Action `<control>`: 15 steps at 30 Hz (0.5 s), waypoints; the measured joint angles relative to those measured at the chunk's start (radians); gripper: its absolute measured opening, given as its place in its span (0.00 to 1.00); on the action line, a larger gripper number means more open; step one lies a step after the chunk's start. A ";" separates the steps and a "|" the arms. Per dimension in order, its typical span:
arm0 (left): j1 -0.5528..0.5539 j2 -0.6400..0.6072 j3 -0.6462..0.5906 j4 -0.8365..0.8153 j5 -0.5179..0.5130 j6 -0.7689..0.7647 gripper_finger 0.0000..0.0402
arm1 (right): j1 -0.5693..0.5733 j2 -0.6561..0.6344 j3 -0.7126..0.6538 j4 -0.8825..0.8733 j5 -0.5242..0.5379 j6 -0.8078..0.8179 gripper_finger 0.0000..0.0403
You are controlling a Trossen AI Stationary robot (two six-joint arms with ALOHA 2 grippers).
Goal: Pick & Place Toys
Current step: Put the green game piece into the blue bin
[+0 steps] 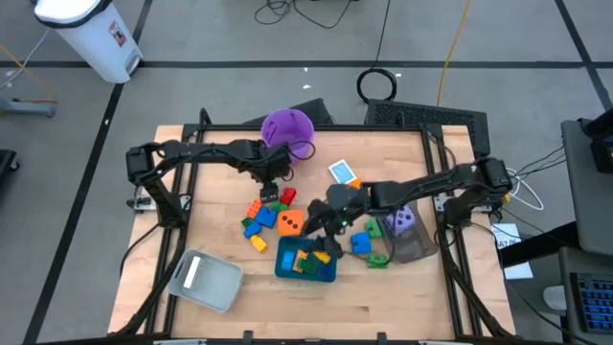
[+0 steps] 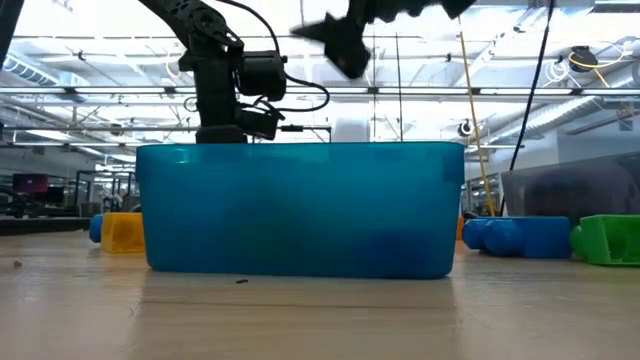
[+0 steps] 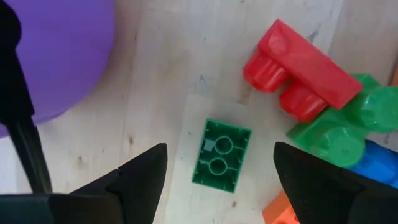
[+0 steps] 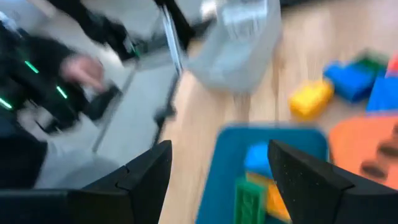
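The job looks only partly done: a few bricks already lie in the blue tray (image 1: 306,261) near the table's front, while a cluster of loose bricks (image 1: 261,216), the orange die (image 1: 290,223) and the purple die (image 1: 403,219) still sit outside it. The right gripper (image 1: 330,230) hovers over the tray, fingers apart and empty. The left gripper (image 3: 217,180), fingers apart, straddles a small green brick (image 3: 220,154) beside the purple bucket (image 1: 287,127).

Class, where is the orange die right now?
In the high view, the orange die sits mid-table, just behind the blue tray, beside the right gripper.
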 joint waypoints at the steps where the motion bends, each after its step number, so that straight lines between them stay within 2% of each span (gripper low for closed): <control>1: 0.002 0.000 0.000 0.000 0.007 0.006 0.75 | -0.006 -0.018 0.001 0.015 0.000 0.000 0.64; 9: 0.001 0.000 -0.066 0.012 0.023 0.044 0.74 | -0.043 -0.124 0.001 0.019 0.059 -0.023 0.63; 15: 0.001 0.000 -0.100 0.058 -0.036 0.078 0.74 | -0.055 -0.126 0.002 0.021 0.058 -0.010 0.63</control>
